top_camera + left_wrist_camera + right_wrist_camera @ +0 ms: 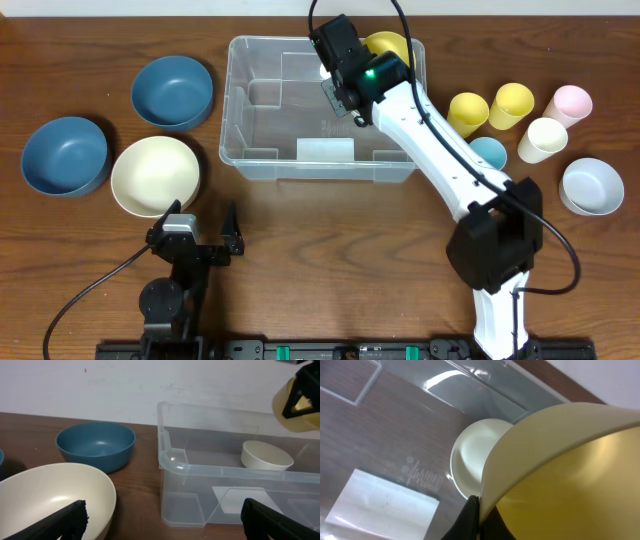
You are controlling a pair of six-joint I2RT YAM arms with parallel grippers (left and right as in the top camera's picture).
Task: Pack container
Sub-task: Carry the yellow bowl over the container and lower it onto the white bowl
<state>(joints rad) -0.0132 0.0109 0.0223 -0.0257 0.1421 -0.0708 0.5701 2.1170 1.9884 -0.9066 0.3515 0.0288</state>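
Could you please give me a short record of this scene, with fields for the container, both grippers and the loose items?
container: clear, table centre, holds one white bowl
right gripper: shut on yellow bowl, held over the container's far right corner
left gripper: open, empty, beside cream bowl
outside, left: two blue bowls, cream bowl
outside, right: five cups, one pale bowl

The right arm's long white plastic links (440,150) are joining blocky black joint housings (495,240), and a small green light (372,72) is glowing near its wrist. A thin black cable (575,260) is looping beside it. The left arm (175,275) is showing all black, with matte black wedge-shaped gripper fingers (67,519) and a second black cable (90,290).
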